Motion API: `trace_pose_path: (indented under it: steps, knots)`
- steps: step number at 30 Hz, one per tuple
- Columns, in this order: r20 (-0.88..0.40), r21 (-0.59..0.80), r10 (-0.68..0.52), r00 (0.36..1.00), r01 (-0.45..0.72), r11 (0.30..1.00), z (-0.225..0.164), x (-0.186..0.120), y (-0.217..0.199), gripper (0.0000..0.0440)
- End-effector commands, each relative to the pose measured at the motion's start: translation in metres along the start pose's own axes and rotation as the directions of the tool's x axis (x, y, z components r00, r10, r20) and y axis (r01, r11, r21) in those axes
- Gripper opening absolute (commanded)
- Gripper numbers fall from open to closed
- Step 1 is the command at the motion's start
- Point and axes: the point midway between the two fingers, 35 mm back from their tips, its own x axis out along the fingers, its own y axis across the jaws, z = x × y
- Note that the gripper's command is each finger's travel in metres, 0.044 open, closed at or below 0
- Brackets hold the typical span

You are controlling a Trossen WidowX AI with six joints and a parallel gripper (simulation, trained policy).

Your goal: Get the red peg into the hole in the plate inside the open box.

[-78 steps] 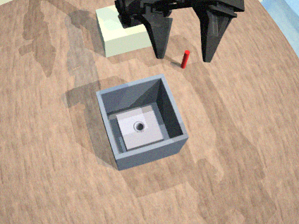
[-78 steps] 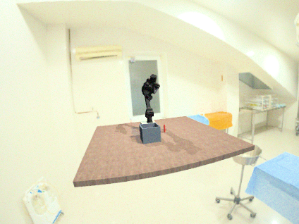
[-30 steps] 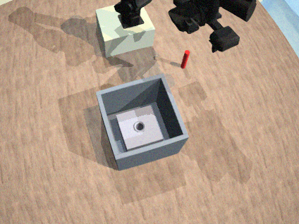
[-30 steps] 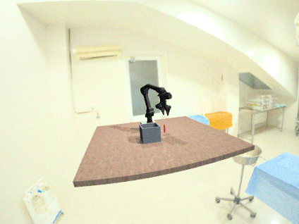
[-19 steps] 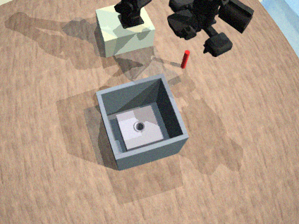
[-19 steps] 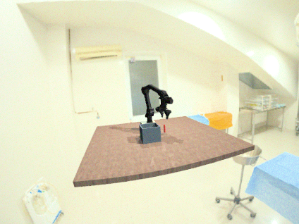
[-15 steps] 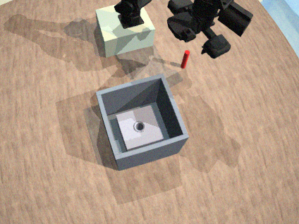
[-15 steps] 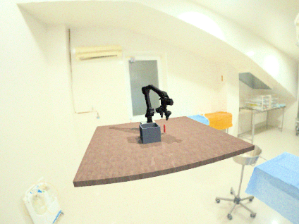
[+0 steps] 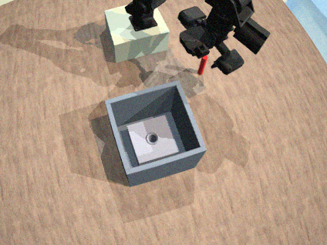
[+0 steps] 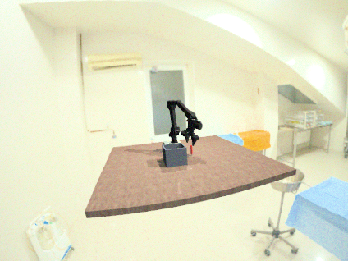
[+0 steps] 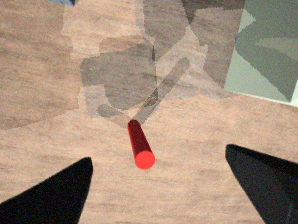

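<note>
The red peg (image 9: 202,66) (image 10: 191,150) (image 11: 139,142) stands upright on the table, outside the box. My gripper (image 9: 210,60) (image 10: 190,142) (image 11: 159,157) is open and empty above the peg. In the wrist view the peg's top shows between the two fingers, nearer the left one, and slightly past the tips. The open grey-blue box (image 9: 166,168) (image 10: 176,158) stands beside the peg. On its floor lies a pale plate (image 9: 154,153) with a round hole (image 9: 153,139) near its middle; nothing is in the hole.
A pale green block (image 9: 140,51) (image 11: 267,42) stands behind the box, with the arm's base (image 9: 143,20) on it. The box's walls rise well above the plate. The wooden table (image 9: 270,185) (image 10: 205,180) carries several overlapping arm shadows.
</note>
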Motion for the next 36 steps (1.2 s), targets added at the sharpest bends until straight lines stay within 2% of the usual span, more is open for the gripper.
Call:
trace_pose_path:
  steps: [1,10,13,28,29,36]
  knots:
    - [0.014,-0.004,-0.001,1.000,0.001,1.000,0.002,0.008,0.000,0.0430]
    - [0.038,0.017,0.007,0.999,-0.008,1.000,0.006,0.035,0.001,0.0415]
    - [0.043,0.022,0.011,0.999,-0.012,1.000,0.006,0.042,0.002,0.0397]
    - [0.011,-0.045,0.041,0.999,-0.041,0.998,-0.007,0.066,0.019,0.0037]
    - [0.007,-0.052,0.044,0.999,-0.043,0.998,-0.008,0.066,0.020,0.0021]
    - [-0.014,-0.025,0.090,0.996,-0.090,0.996,-0.008,0.052,0.028,0.0006]
